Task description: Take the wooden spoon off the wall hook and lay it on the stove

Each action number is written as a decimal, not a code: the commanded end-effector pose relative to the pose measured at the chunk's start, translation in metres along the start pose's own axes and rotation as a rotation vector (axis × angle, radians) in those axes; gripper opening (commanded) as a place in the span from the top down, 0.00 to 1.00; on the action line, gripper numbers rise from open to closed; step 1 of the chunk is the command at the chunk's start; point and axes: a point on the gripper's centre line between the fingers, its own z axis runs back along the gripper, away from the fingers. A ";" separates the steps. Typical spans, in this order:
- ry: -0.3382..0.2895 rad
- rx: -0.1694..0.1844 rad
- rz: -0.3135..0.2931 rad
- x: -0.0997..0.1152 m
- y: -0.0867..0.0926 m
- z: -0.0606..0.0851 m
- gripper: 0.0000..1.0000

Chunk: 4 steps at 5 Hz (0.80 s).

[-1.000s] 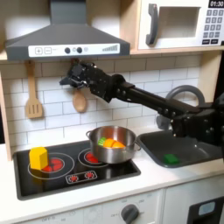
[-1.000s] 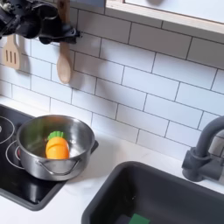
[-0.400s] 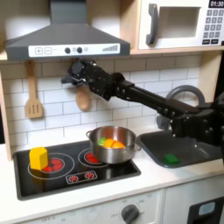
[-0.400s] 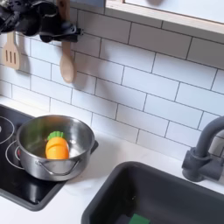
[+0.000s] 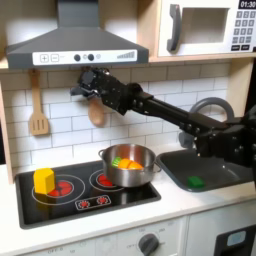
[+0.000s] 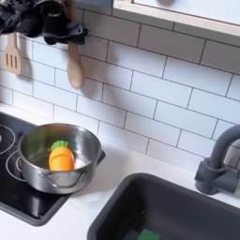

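The gripper (image 5: 88, 88) is up at the wall and seems to hold the spoon (image 5: 95, 112) by the lower half of its handle. The spoon hangs straight down by the tiles, above the pot (image 5: 129, 164). It may be off its hook. It has yet to go on the stove (image 5: 85, 200).

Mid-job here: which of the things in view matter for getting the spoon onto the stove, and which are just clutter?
Belongs to the job:
- light-brown wooden spoon by the tiled wall
- flat black stove with red burner rings
- black end effector at the spoon's handle

Just lying about:
- slotted wooden spatula on the wall
- steel pot holding orange toy food
- yellow block on a burner
- dark grey sink
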 end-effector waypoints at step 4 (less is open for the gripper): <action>0.013 -0.019 0.027 0.002 0.001 0.001 1.00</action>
